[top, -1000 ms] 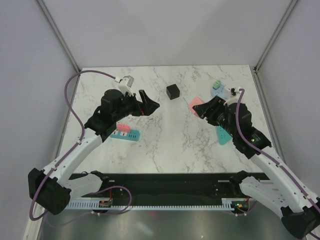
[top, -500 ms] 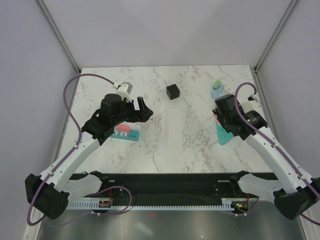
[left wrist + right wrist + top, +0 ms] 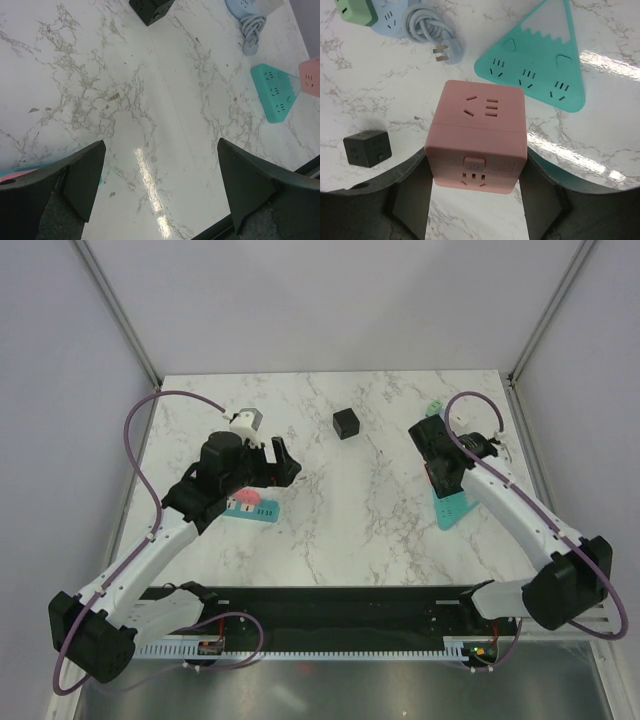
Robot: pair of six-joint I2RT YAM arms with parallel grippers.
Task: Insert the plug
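The pink cube socket (image 3: 479,125) is clamped in the right gripper (image 3: 476,176); since 1 second ago it is carried right, nearer the plug (image 3: 443,51), which lies ungrasped on the surface (image 3: 380,100) by its coiled cable (image 3: 422,22); insertion seems prepared; the left gripper (image 3: 160,185) is held apart, empty.

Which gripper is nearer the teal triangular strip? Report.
Right. The right gripper, holding the pink cube, is beside the teal triangular strip; the left gripper is across the table.

Bright, even light comes from above. A white glare streak lies on the table (image 3: 165,100) between the left gripper's (image 3: 160,150) jaws; shadows are soft, focus sharp.
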